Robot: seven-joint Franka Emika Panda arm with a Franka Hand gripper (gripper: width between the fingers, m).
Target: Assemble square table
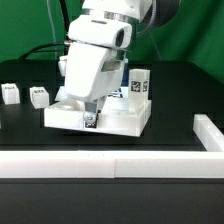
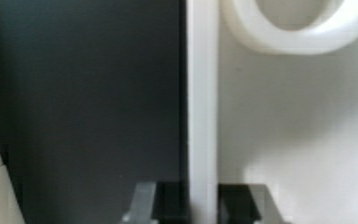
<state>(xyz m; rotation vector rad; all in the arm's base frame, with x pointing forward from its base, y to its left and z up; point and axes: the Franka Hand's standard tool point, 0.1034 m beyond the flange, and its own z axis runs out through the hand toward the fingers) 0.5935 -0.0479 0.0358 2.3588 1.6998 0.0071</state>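
**Square table top** [image 1: 112, 116]: white rigid plastic, probably light, smooth and apt to slip. Best hold is judged to be the thin raised rim [image 2: 201, 110], clear of the round corner socket [image 2: 300, 25].

**Location:** mid-bench [image 1: 30, 128], directly under the end effector [image 1: 91, 120]. Its fingers [image 2: 158, 205] are set narrow and pinch the near rim.

**Loose legs** [image 1: 38, 95]: apart, at the exterior view's left.

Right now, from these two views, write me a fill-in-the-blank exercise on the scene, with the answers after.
1. At the exterior view's left, ____ loose legs sit on the black table.
2. In the wrist view, the gripper has a finger on each side of the square top's raised ____.
3. The corner socket seen in the wrist view is ____ in shape.

Missing words: two; rim; round.
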